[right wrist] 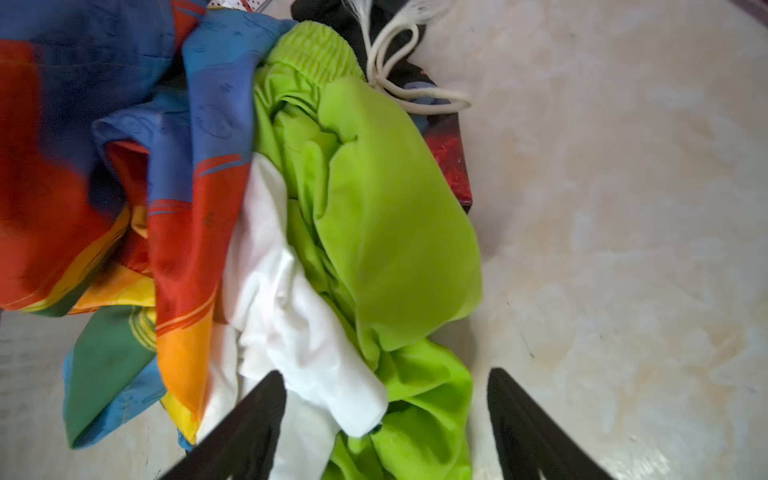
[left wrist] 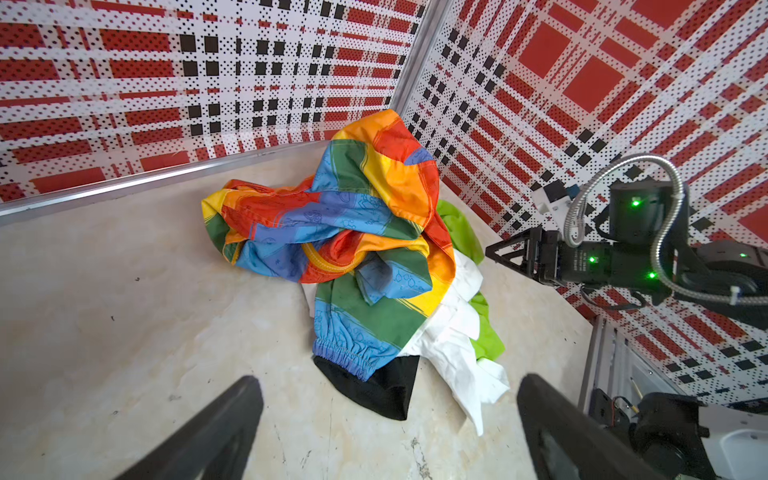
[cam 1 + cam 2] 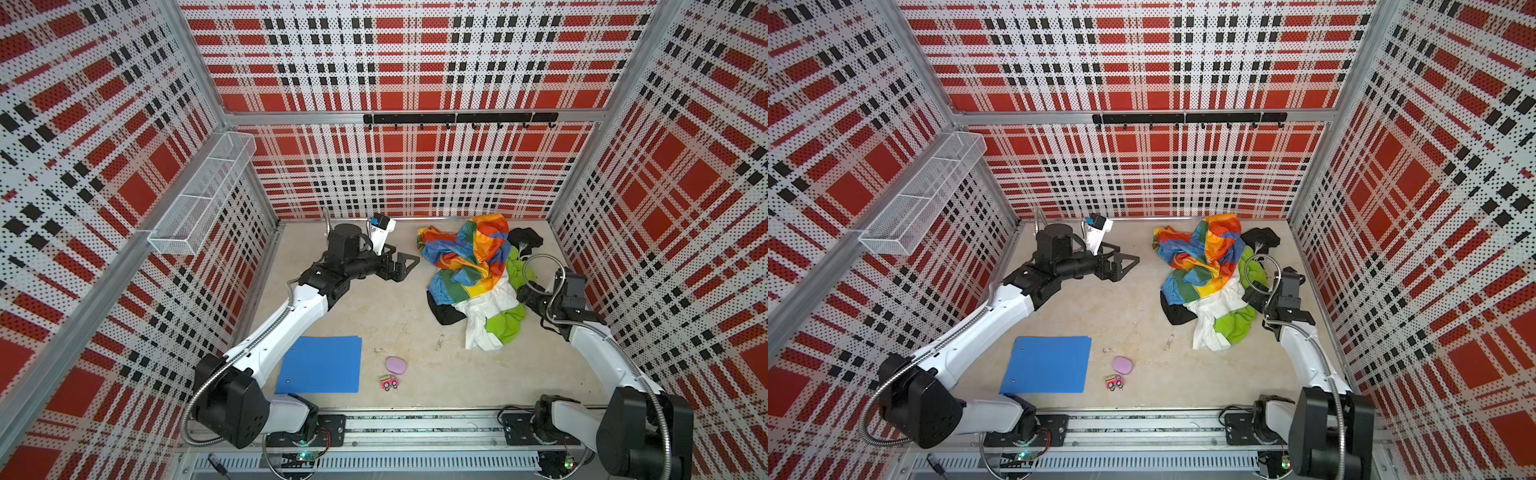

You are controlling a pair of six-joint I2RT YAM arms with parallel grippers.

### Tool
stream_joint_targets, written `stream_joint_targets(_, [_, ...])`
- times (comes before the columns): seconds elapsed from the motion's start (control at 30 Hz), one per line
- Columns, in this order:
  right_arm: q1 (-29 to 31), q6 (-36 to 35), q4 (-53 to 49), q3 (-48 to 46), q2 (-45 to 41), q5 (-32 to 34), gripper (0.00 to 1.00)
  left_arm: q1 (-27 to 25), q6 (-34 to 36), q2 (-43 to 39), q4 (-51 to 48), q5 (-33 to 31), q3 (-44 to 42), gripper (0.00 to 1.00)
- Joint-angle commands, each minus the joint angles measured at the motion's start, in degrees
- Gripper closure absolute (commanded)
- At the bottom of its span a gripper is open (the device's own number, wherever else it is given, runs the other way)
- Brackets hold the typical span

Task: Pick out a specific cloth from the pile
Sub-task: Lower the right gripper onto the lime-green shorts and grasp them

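In both top views I find the cloth [image 3: 505, 323] on the right flank of the pile [image 3: 465, 266], tucked under the rainbow fabric [image 3: 486, 232] and a white garment [image 3: 476, 332], at the back right of the surface [image 3: 395, 316]. My right end effector [image 3: 524, 296] sits just beside it, and the left end effector [image 3: 401, 266] is well apart. The left wrist view shows the left jaws wide, holding nothing. The right wrist view shows the right jaws wide too, straddling white and lime folds with nothing pinched; the drawstring [image 1: 399, 62] lies beyond. I judge nothing is extracted yet: grasp and pull-out remain.
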Motion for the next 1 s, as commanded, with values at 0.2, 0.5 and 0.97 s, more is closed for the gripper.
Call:
stream_joint_targets(0.2, [-4.5,-0.5,10.9,7.9,16.1,-8.7,0.04,-0.4,1.5,-1.2,2.4,0.2,-1.4,0.01])
stream_joint_targets(0.5, [-4.5,-0.3,11.1,13.4,20.8,-8.6,0.77,-0.4,1.3,-1.1,2.4,-0.2,-1.4,0.01])
stream_joint_targets(0.97, [-2.2,-1.3,-1.0,29.2,10.0,-6.5,0.95,-1.6,0.9,0.4,1.9,-0.4,-0.8,0.01])
